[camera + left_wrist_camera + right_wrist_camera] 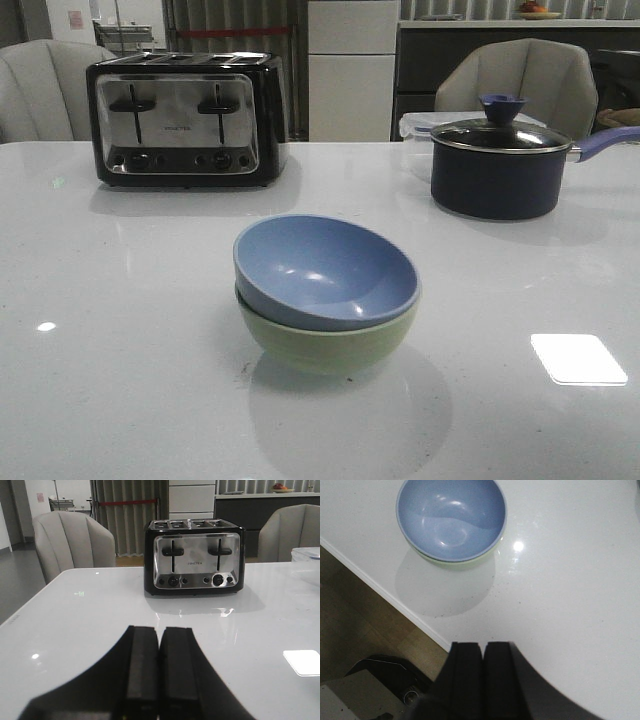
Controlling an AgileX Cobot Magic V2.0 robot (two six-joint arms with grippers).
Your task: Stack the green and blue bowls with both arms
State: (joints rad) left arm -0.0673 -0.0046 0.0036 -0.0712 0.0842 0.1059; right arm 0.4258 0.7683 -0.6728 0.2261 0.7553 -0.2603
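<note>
The dusty blue bowl (325, 270) sits nested inside the pale green bowl (330, 345) at the middle of the white table, slightly tilted. The right wrist view also shows the blue bowl (451, 519), with a thin crescent of the green bowl (462, 563) under its rim. My right gripper (482, 646) is shut and empty, hovering over the table's front edge, well apart from the stack. My left gripper (160, 630) is shut and empty, low over the table and facing the toaster. Neither gripper appears in the front view.
A black and chrome toaster (185, 118) stands at the back left. A dark navy saucepan (497, 165) with a glass lid and purple handle stands at the back right, a clear plastic box (418, 128) behind it. Grey chairs (520, 80) ring the table (120, 330).
</note>
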